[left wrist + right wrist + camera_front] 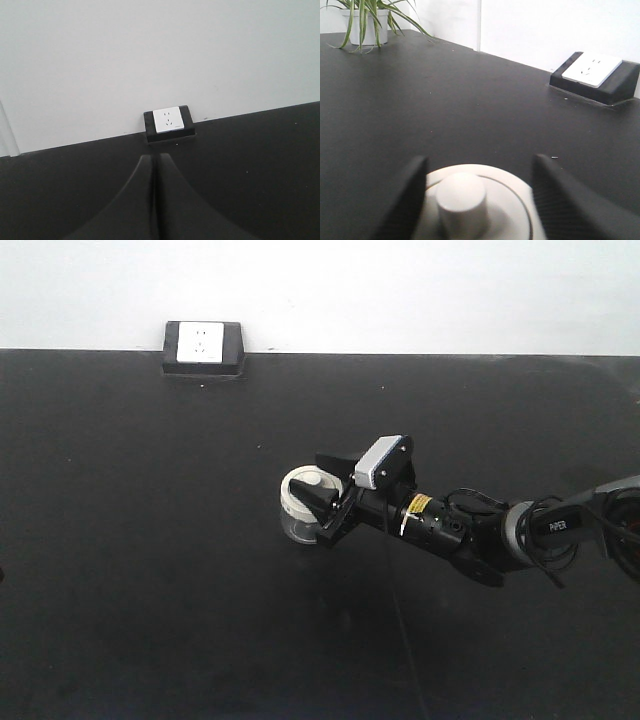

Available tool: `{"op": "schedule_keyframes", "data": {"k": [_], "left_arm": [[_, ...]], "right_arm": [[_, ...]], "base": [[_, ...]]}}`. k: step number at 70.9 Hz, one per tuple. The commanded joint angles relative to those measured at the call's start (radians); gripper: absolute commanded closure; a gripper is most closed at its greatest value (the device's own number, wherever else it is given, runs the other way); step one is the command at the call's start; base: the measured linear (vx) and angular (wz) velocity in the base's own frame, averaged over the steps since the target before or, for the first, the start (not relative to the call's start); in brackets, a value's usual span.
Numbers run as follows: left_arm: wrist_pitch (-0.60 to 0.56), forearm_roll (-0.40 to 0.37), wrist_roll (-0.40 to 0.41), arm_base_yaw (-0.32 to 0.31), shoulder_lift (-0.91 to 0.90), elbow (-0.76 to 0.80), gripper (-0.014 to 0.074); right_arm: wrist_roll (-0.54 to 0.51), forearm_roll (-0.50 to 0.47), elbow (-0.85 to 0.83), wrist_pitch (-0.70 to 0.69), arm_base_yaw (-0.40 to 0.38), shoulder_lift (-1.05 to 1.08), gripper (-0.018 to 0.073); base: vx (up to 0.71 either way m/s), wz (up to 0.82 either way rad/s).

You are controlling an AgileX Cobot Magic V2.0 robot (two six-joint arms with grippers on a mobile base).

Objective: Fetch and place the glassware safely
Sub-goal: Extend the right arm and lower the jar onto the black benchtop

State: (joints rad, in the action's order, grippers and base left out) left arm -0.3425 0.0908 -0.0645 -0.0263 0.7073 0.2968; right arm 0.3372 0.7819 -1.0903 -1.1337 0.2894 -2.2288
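Your black worktop fills view, white wall behind. Right arm reaches in from right, low over worktop. Socket box sits at back edge against wall. Plant pot at far corner, seen from your right wrist. Jar stands upright mid-worktop, cream lid with knob on top. Your right end effector has fingers apart, one either side of lid; contact unclear. Left end effector pressed together, holding nothing, pointing toward socket box.
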Motion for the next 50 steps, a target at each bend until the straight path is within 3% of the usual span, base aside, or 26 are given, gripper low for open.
{"op": "schedule_keyframes", "data": {"k": [1,12,35,50], "left_arm": [[-0.080,-0.007,0.007,0.000,-0.004,0.027,0.0603],[-0.080,-0.007,0.007,0.000,-0.004,0.027,0.0603],[-0.080,-0.007,0.007,0.000,-0.004,0.027,0.0603],[-0.080,-0.007,0.007,0.000,-0.004,0.027,0.0603]], "right_arm": [[-0.011,-0.015,-0.019,-0.050,-0.006,0.048,-0.0055],[-0.011,-0.015,-0.019,-0.050,-0.006,0.048,-0.0150],[-0.011,-0.014,-0.018,-0.042,-0.006,0.080,-0.0103],[0.026,-0.015,-0.014,0.073,-0.006,0.187,-0.0060]], "base": [[0.00,0.00],[0.00,0.00],[0.00,0.00],[0.00,0.00]]}}
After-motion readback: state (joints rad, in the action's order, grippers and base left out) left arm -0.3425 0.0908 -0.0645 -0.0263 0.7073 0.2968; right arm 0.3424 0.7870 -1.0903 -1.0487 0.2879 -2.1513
